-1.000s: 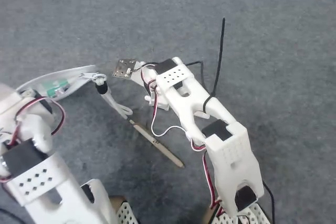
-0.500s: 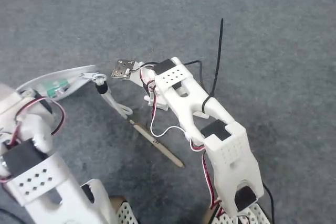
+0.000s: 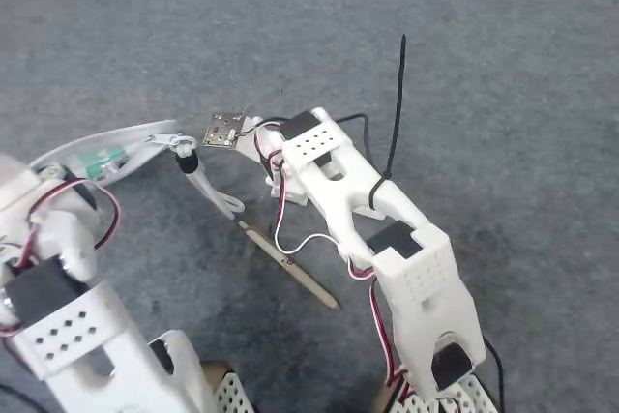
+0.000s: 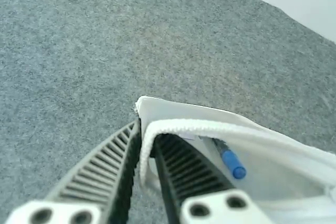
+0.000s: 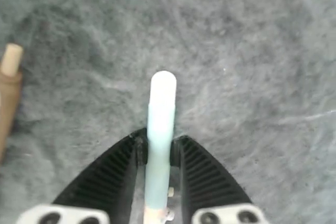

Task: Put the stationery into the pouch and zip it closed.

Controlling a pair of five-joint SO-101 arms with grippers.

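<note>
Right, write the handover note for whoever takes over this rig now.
Left gripper: shut on the pouch at its rim; the mouth is open.
Right gripper: shut on a pale pen.
Things: a blue-capped pen is inside the pouch; a wooden pencil lies on the mat.
Done: one pen in.
Left: put in the pale pen and the wooden pencil, then zip the pouch.

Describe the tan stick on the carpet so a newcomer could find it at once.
On the grey carpet, look in the gap between the left arm and the right arm. A slim tan stick lies slanted there, beside a white strap loop with a black band. It alone is wood-coloured, not white.
</note>
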